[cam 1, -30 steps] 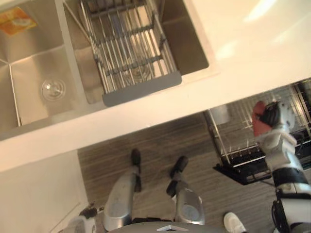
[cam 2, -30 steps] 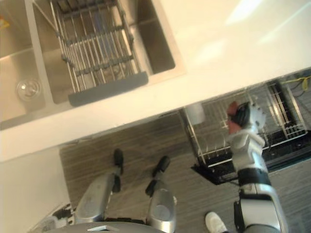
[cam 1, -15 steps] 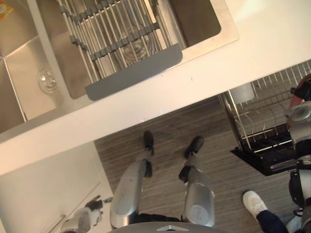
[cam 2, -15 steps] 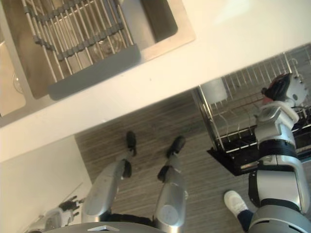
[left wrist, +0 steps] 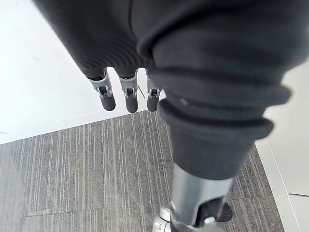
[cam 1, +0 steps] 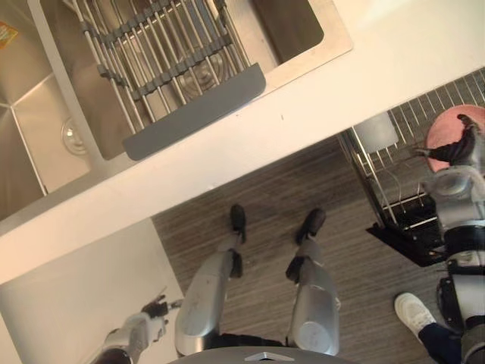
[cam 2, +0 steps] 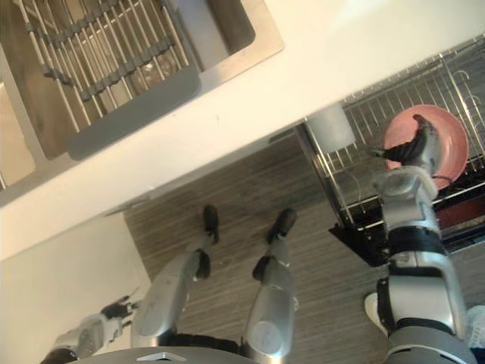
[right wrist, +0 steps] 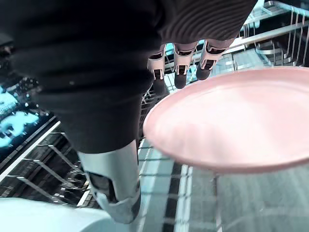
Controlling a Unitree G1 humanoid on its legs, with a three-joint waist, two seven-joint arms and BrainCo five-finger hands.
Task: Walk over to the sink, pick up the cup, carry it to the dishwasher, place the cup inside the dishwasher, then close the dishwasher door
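A robot stands at a pale counter [cam 1: 394, 61] in the left eye view, where a steel sink [cam 1: 303, 64] has a wire drying rack [cam 1: 163, 61] laid across its basin. To the robot's right, below the counter's edge, the dishwasher rack [cam 1: 379, 189] is drawn out over the striped floor [cam 1: 265, 189]. The right hand [cam 1: 461, 150] reaches over it against the pink cup [cam 1: 439, 139], which shows as a round pink disc. A person's white shoe [cam 1: 413, 312] stands on the floor near the right arm. The right eye view sets the pink cup [cam 2: 449, 140] over the rack's wires with the hand across its near side. Whether the hand clamps the cup or merely lies against it cannot be told, nor whether the cup rests on the wires. The left hand [cam 2: 115, 310] hangs low beside a white cabinet [cam 2: 61, 280]. In the left wrist view its fingers [left wrist: 128, 99] hang loose and apart, holding nothing, above the floor. The right wrist view puts the pink cup [right wrist: 236, 121] just beside the right hand [right wrist: 179, 72], with rack wires beneath both.
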